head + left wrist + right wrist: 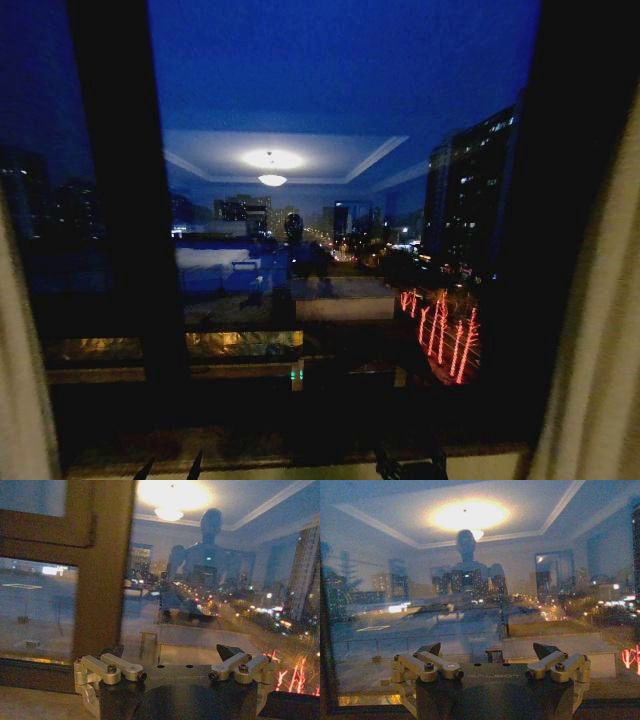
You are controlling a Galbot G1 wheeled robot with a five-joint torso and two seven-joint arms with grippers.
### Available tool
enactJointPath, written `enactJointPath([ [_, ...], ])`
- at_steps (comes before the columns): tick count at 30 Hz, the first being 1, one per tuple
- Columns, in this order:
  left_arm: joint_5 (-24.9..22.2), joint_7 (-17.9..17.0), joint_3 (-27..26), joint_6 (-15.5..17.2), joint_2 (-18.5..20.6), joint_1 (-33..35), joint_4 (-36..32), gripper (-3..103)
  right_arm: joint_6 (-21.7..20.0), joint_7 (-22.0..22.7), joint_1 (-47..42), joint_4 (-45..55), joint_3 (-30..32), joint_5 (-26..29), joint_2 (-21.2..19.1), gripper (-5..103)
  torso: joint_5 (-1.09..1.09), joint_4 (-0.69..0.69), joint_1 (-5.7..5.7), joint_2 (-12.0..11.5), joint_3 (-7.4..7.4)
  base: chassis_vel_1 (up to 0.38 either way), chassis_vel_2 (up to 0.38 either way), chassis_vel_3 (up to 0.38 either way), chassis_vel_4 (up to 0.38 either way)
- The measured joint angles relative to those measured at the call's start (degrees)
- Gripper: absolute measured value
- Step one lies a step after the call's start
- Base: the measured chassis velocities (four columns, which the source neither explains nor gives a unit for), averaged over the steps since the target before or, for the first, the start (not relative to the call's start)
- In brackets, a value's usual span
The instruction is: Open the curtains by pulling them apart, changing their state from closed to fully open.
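The curtains hang drawn to the two sides of the head view: one sheer cream panel [18, 380] at the left edge, the other [600, 340] at the right edge, with the dark window bare between them. Low in front of the sill, my left gripper [170, 467] and right gripper [410, 467] show just their dark fingertips. The left wrist view has the left gripper [175, 652] open, facing the glass with nothing between its fingers. My right gripper [487, 650] is open and holds nothing too, in its own wrist view.
A wide window pane [330, 200] reflects a ceiling lamp [272, 160] and the robot's outline. A dark vertical frame post [120, 200] stands left of centre, brown in the left wrist view [102, 570]. A stone sill [300, 450] runs below the glass.
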Motion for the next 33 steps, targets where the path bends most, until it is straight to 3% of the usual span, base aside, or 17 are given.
enactJointPath([
  [14, 0.18, 0.06, -0.09, -1.05, -0.48, 0.33, 0.34, 100, 0.25, -0.09, -0.2, 0.1, -0.23, -0.29, 0.0, 100, 0.03, -0.01, -0.01, 0.0, -0.01, 0.407, 0.323, -0.401, -0.323],
  [20, 0.34, 0.16, 0.0, -1.33, -0.63, 0.35, 0.61, 100, 3.24, -0.96, -0.02, -0.66, -0.38, -0.26, 0.0, 100, -0.01, 0.0, 0.0, 0.0, 0.0, 0.297, 0.276, -0.308, -0.297],
  [33, 0.74, 0.38, -0.04, -2.21, -0.73, 0.77, 0.93, 100, 6.32, -3.11, -0.03, -1.73, -0.43, -3.95, -0.02, 100, 0.03, -0.01, -0.01, -0.01, 0.0, 0.064, 0.044, -0.048, -0.052],
])
